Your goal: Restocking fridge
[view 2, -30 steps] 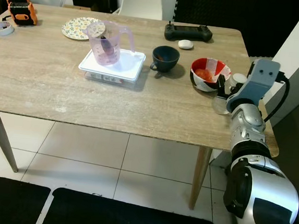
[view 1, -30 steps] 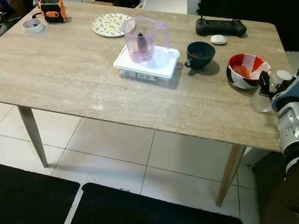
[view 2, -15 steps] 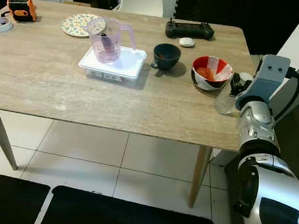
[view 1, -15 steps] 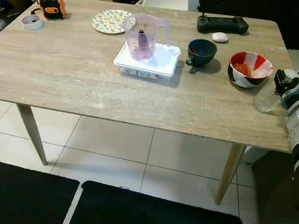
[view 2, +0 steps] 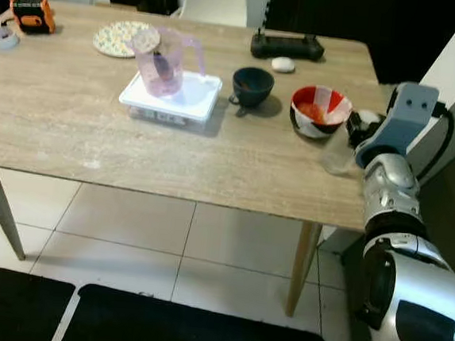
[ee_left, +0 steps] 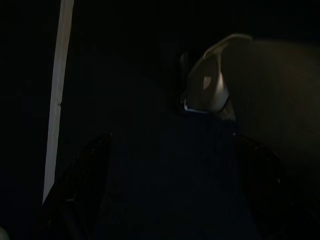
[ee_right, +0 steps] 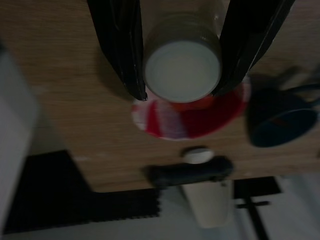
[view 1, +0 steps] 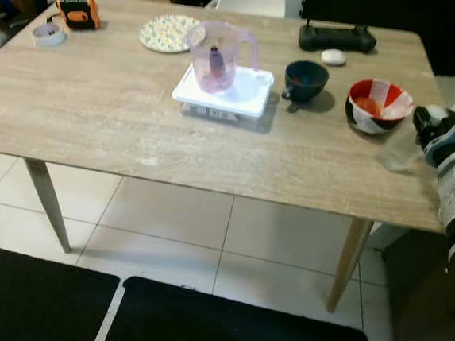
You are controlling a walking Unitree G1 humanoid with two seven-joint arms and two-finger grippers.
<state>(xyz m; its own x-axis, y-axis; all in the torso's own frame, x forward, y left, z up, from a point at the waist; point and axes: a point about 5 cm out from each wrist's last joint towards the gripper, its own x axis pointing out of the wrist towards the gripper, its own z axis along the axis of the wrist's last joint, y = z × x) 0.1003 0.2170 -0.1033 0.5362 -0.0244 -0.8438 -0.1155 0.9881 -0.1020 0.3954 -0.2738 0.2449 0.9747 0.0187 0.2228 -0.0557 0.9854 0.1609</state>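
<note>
A clear jar [view 1: 400, 150] with a white lid [ee_right: 182, 70] is at the table's right edge, just right of a red and white bowl [view 1: 377, 105]. My right gripper [ee_right: 180, 94] is shut on the jar, one black finger [ee_right: 121, 45] on each side, with the lid facing my wrist. From the head views I cannot tell whether the jar rests on the wooden table [view 1: 96, 119] or hangs just above it. My left gripper [ee_left: 172, 200] hangs idle in the dark, its two fingers dimly seen apart with nothing between them.
A purple measuring jug [view 1: 216, 55] stands on a white lidded box [view 1: 223, 93] mid-table. A dark blue cup [view 1: 305, 80], a black controller [view 1: 337, 38], a patterned plate [view 1: 168, 34], a tape roll [view 1: 48, 34] and an orange tool [view 1: 76, 7] lie further back. Black mats [view 1: 237, 331] cover the floor nearby.
The head views have shifted slightly and are now a little blurred. My right gripper keeps its hold on the jar beside the bowl.
</note>
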